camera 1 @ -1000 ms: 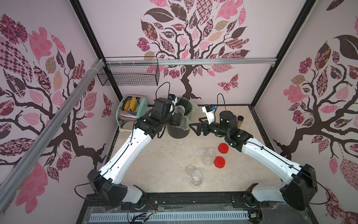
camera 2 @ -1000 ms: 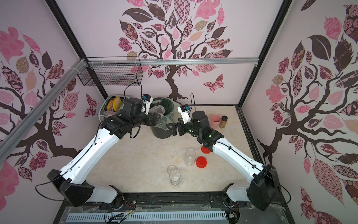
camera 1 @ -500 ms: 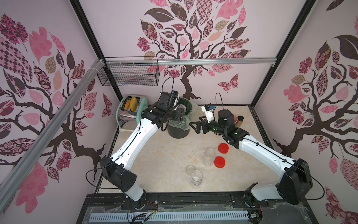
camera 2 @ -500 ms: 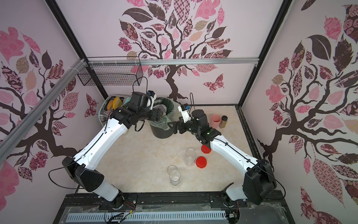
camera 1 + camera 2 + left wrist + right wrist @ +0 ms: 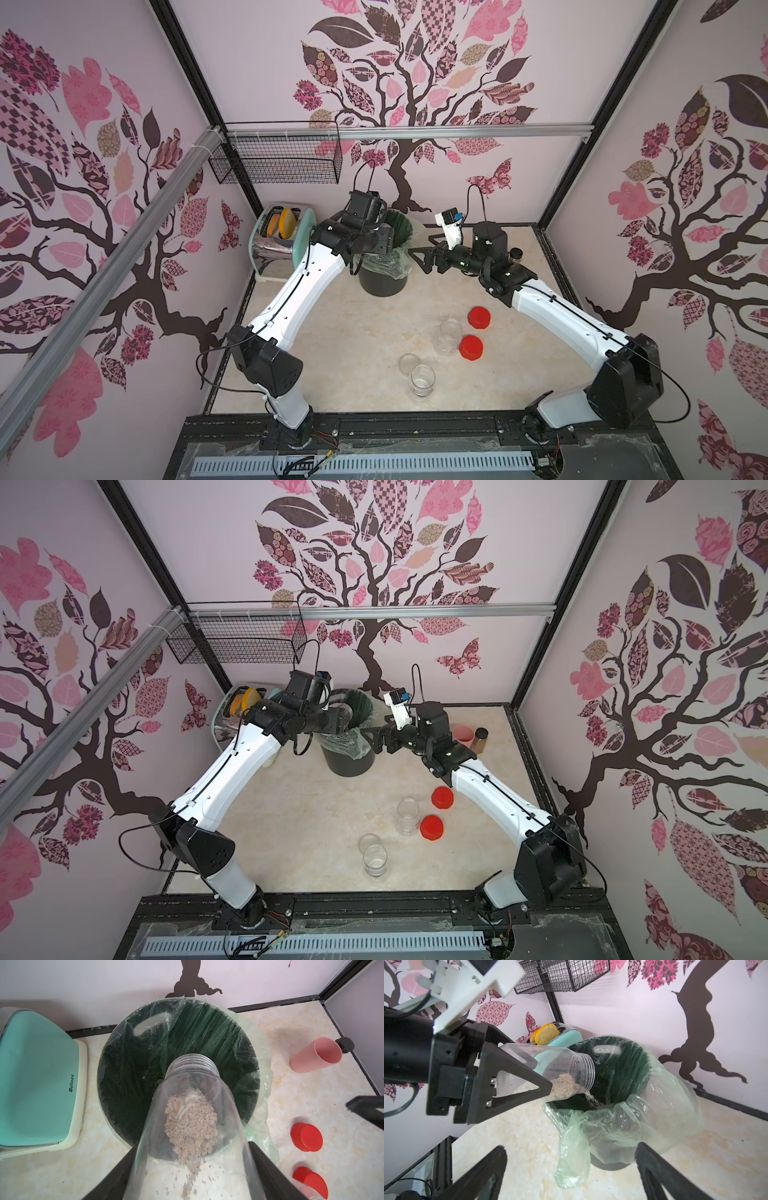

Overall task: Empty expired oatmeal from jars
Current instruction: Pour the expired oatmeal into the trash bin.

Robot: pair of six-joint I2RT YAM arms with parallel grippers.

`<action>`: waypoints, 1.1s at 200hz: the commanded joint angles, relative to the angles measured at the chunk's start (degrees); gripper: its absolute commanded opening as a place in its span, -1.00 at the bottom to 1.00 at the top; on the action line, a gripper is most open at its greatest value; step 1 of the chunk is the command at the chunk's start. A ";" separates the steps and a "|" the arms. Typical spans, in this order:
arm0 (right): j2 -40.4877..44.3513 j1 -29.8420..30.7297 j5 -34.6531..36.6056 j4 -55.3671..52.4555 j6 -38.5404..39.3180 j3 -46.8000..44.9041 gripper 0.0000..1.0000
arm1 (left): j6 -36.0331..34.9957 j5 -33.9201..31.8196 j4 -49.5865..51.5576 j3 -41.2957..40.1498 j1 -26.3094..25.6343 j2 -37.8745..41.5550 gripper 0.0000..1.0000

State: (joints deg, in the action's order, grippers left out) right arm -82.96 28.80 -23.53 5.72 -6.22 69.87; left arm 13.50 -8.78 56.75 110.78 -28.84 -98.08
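My left gripper (image 5: 191, 1167) is shut on a clear lidless jar (image 5: 193, 1088), tipped mouth-down over the bin (image 5: 382, 282). Pale oatmeal (image 5: 191, 1124) lies against the jar's lower wall. In the right wrist view a thin stream (image 5: 591, 1100) of it falls from the jar (image 5: 566, 1068) into the green-lined bin (image 5: 623, 1068). My right gripper (image 5: 424, 257) stands open beside the bin, holding nothing. Two more clear jars (image 5: 451, 336) (image 5: 422, 380) stand open near the front, with two red lids (image 5: 478, 318) (image 5: 471, 347) and a clear lid (image 5: 408, 363) beside them.
A teal toaster (image 5: 278, 232) holding bread slices stands left of the bin against the back wall. A pink cup (image 5: 462, 735) and a brown bottle (image 5: 481, 739) sit behind my right arm. A wire basket (image 5: 276, 160) hangs on the back wall.
My left arm has swung round and tipped the jar further over the bin. The right gripper has stayed open beside the bin, shifting only slightly.
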 commanded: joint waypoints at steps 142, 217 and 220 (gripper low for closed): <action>-1.65 0.15 -4.60 4.05 13.40 1.83 0.99 | 4.03 -0.14 11.69 21.45 2.20 -12.64 -1.00; -3.24 0.19 -5.01 3.04 14.57 3.88 0.99 | 11.84 9.70 18.87 27.88 7.10 -18.65 -1.00; -3.39 0.15 -5.11 2.93 14.51 4.06 0.99 | 12.20 10.44 18.96 27.86 7.39 -18.75 -1.00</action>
State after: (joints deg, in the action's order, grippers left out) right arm -86.00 28.80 -27.49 9.39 7.64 71.29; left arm 21.41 -4.12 73.38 137.67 -23.92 -115.96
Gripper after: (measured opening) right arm 0.995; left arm 0.730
